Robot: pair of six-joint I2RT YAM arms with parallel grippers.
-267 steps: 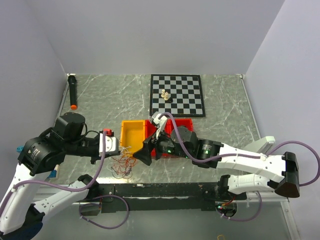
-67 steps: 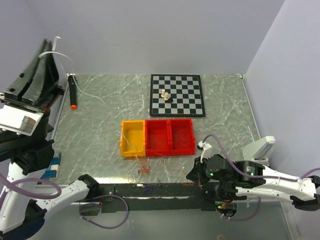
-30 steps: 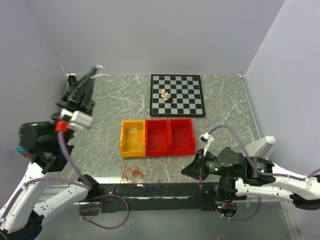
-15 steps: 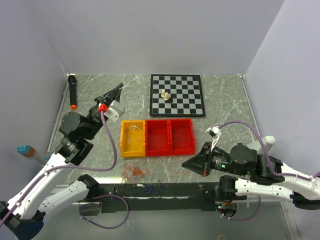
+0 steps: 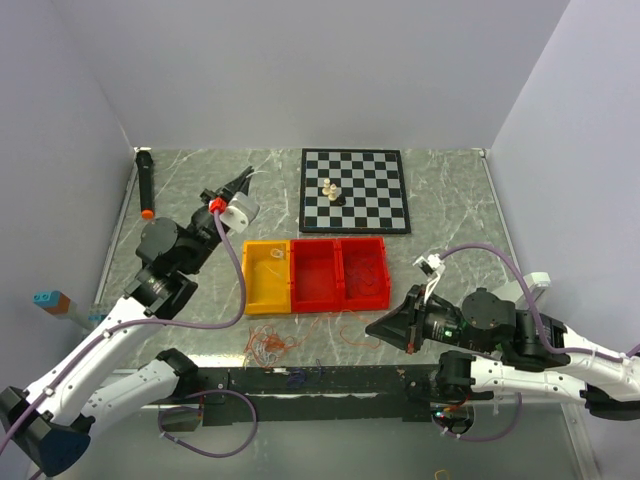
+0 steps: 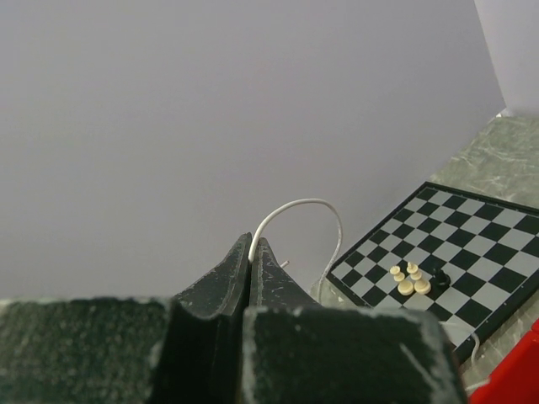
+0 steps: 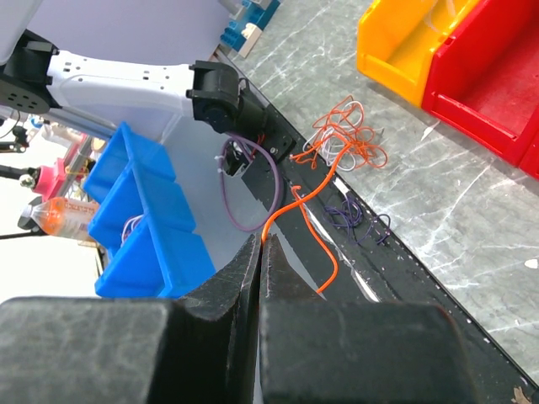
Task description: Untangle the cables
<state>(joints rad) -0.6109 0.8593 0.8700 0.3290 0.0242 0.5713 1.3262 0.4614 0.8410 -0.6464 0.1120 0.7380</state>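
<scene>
My left gripper (image 5: pixel 246 177) is raised behind the yellow bin (image 5: pixel 250 290), shut on a white cable (image 6: pixel 296 203). That cable arcs up from the fingertips and drops toward the bin, where a white cable (image 5: pixel 264 256) lies. My right gripper (image 5: pixel 371 328) is raised above the table's near edge, shut on an orange cable (image 7: pixel 308 199). The orange cable trails left to a tangle of orange and white cables (image 5: pixel 265 345). Some thin purple cables (image 7: pixel 354 220) lie on the black rail (image 5: pixel 320 380).
Two red bins (image 5: pixel 338 272) adjoin the yellow one. A chessboard (image 5: pixel 354 190) with a few pieces (image 5: pixel 331 190) lies behind them. A black marker (image 5: pixel 146 183) lies at the far left. Blue bins (image 7: pixel 143 219) stand below the table's near edge.
My left arm has swung from the far left wall toward the yellow bin, carrying the white cable with it. My right gripper has closed on the orange cable and shifted right.
</scene>
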